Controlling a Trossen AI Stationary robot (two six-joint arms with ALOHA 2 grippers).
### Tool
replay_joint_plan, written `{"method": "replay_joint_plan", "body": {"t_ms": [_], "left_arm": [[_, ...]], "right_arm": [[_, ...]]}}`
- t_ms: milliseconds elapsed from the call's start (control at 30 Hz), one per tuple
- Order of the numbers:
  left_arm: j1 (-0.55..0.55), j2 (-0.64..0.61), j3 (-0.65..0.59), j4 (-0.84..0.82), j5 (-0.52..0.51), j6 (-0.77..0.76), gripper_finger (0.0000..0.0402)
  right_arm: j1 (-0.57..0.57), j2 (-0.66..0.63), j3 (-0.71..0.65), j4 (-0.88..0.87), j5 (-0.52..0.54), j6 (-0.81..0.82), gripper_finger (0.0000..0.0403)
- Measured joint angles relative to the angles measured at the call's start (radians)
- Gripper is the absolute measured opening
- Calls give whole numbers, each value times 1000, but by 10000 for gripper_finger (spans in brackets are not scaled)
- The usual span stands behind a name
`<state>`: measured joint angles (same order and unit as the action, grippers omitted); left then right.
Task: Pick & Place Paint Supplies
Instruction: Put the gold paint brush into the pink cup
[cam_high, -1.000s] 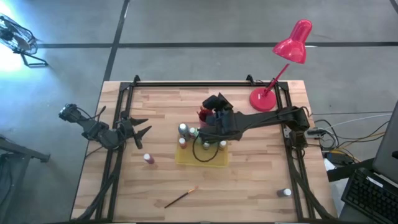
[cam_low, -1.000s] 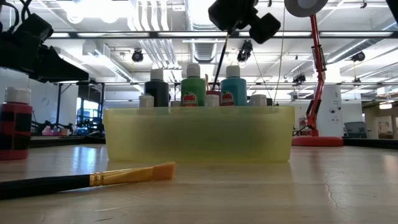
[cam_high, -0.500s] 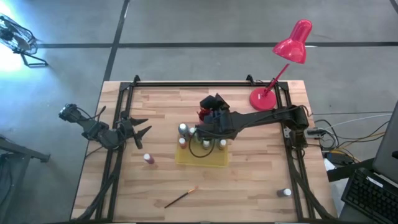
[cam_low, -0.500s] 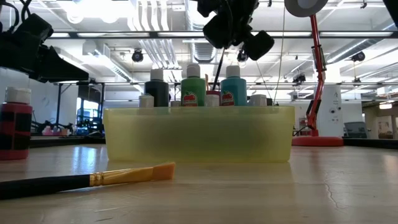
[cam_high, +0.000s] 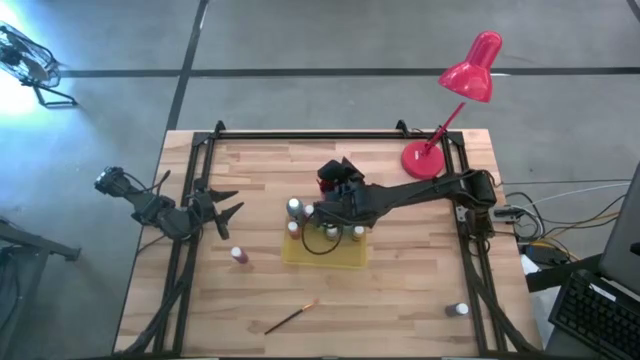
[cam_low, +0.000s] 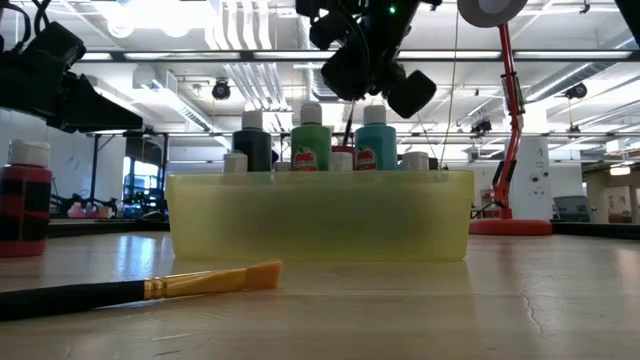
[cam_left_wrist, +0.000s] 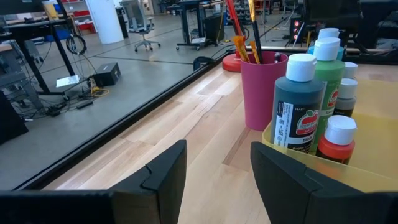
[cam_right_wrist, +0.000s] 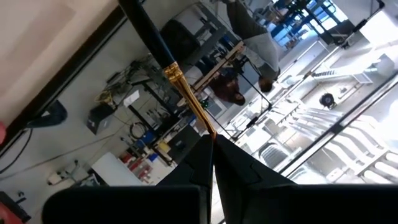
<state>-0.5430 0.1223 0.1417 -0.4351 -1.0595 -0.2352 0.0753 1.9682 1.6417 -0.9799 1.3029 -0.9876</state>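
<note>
My right gripper (cam_high: 333, 192) hangs above the far edge of the yellow tray (cam_high: 345, 260), beside the magenta cup (cam_left_wrist: 263, 93), shut on a thin dark-handled brush (cam_right_wrist: 155, 46). The tray holds several paint bottles standing upright (cam_low: 311, 140). The cup holds other brushes upright (cam_left_wrist: 254, 28). Another brush (cam_high: 291, 318) lies flat on the table near the front edge. A red bottle (cam_high: 238, 256) stands left of the tray, and a white-capped one (cam_high: 458, 310) at the near right. My left gripper (cam_high: 225, 210) waits open at the table's left edge. My right gripper pinches the brush between its two fingers at the bristle end, just past the gold ferrule (cam_right_wrist: 198, 111). The dark handle (cam_low: 352, 112) hangs slanting down from the fingers. Its lower end is hidden behind the bottles, so whether it rests on anything does not show.
A red desk lamp (cam_high: 425, 158) stands at the far right of the table, its head reaching beyond the far edge. Black frame rails (cam_high: 185, 250) run along the table's left, right and far sides. Bare wood lies in front of the tray.
My right gripper has come down toward the cup and the bottles and shifted slightly toward the table's left, staying shut on the brush, which has sunk with it.
</note>
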Motion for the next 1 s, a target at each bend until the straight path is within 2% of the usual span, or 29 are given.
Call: {"method": "replay_joint_plan", "body": {"t_ms": [233,1000], "left_arm": [[0,0,0,0,0,0,184],[0,0,0,0,0,0,184]], "right_arm": [[0,-1,-55,24,-3,10,8],[0,-2,-58,53,-33,-34,8]]}}
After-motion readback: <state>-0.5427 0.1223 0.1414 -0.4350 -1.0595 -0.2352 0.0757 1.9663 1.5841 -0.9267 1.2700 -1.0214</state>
